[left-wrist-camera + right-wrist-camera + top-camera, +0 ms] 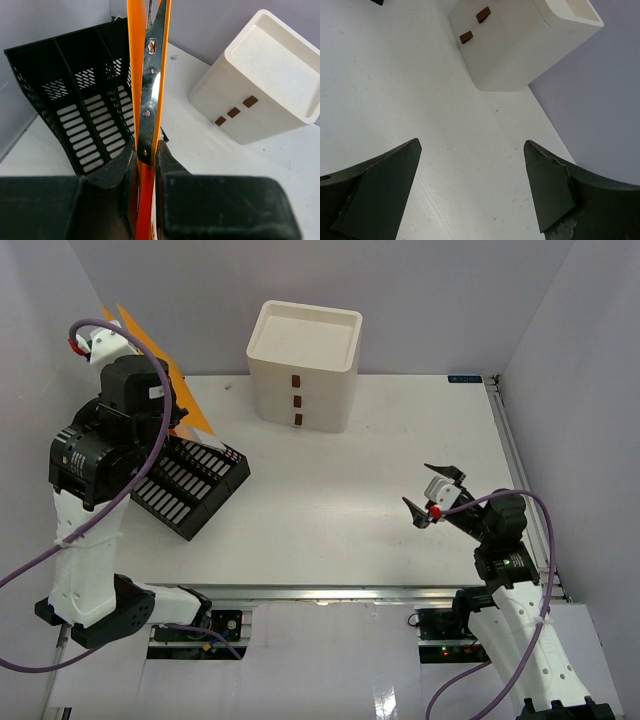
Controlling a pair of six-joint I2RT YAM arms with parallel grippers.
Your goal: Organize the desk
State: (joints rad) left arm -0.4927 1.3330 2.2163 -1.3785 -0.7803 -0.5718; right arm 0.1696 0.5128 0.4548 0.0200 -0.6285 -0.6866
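The desk (340, 510) is a white tabletop with a metal rail along its front edge. An orange folder (135, 75) with a metal spine strip stands edge-on in the left wrist view, and my left gripper (148, 150) is shut on its lower edge. From above, the orange folder (160, 365) is raised at the back left, over the black mesh file rack (190, 485); the arm hides the left fingers there. My right gripper (432, 498) hovers open over the desk's right half. Nothing lies between its fingers (385, 195), only bare desk (395, 75).
A white three-drawer box (303, 360) with brown handles stands at the back centre, also in the left wrist view as the drawer box (260, 80). The file rack (75, 105) lies tilted at the left. White walls enclose the desk on three sides.
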